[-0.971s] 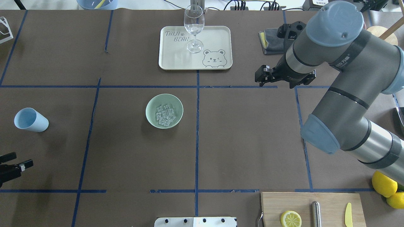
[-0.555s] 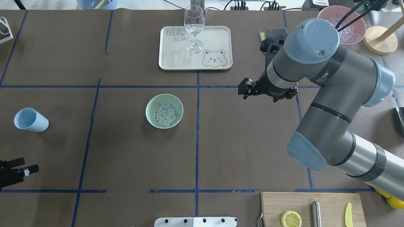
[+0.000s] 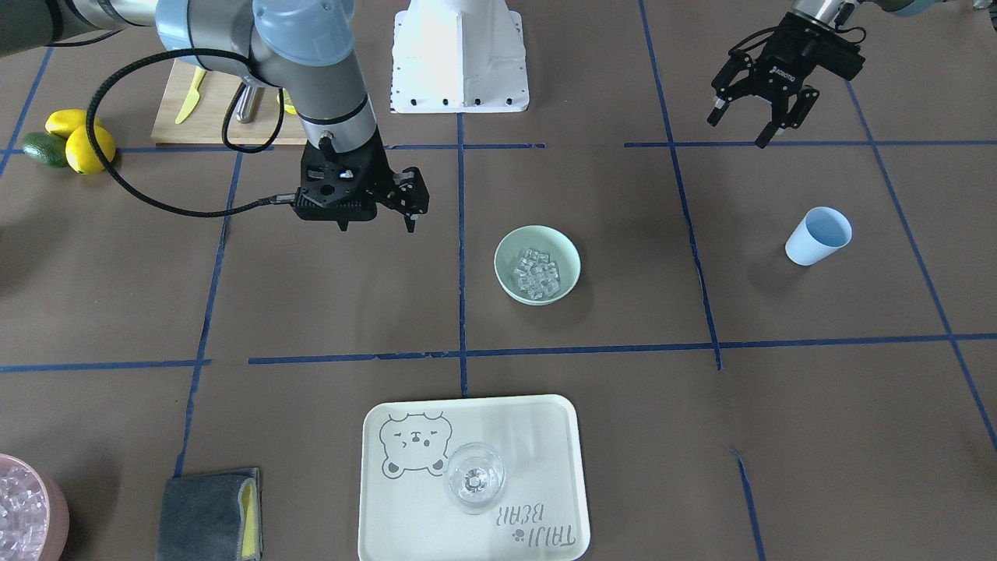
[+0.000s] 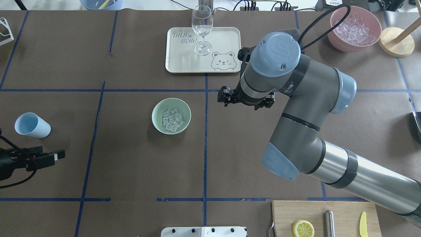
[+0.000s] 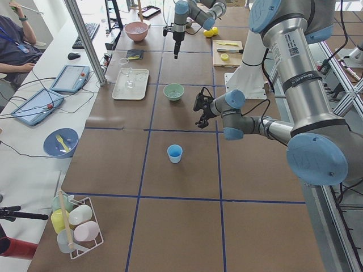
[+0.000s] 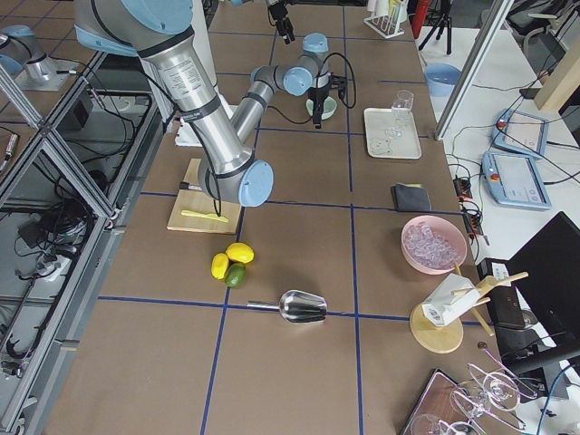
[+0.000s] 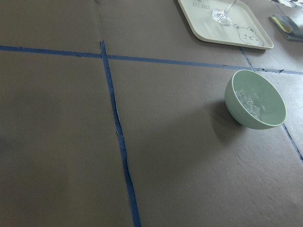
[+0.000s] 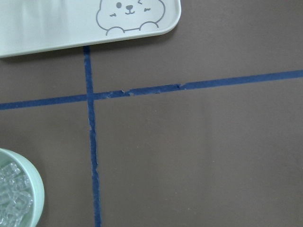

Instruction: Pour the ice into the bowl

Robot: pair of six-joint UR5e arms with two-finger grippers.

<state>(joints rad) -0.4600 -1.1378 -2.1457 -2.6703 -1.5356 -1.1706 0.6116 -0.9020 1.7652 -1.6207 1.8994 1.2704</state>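
Observation:
The pale mint-green bowl [image 4: 171,116] [image 3: 537,265] stands left of the table's centre line with a small heap of clear ice [image 4: 172,120] [image 3: 536,274] inside it. My right gripper [image 4: 223,97] [image 3: 409,204] hovers to the bowl's right, up toward the tray, open with nothing in it. In the right wrist view the bowl's rim [image 8: 37,189] and some of the ice show at the lower left. My left gripper [image 4: 52,153] [image 3: 738,128] is open and empty near the table's left edge, below the light blue cup [image 4: 32,125]. The left wrist view shows the bowl [image 7: 255,99] ahead to the right.
A cream tray [image 4: 184,59] with a wine glass [image 4: 202,29] sits behind the bowl. The pink tub of ice [image 4: 355,29] is at the far right. A cutting board [image 4: 345,214] with a lemon half lies near the robot. A metal scoop [image 6: 304,306] lies beyond the lemons [image 3: 78,140].
My right arm has swung left from near the pink tub to just right of the centre line. My left gripper has come further in from the table's left edge. Bowl and ice are unchanged.

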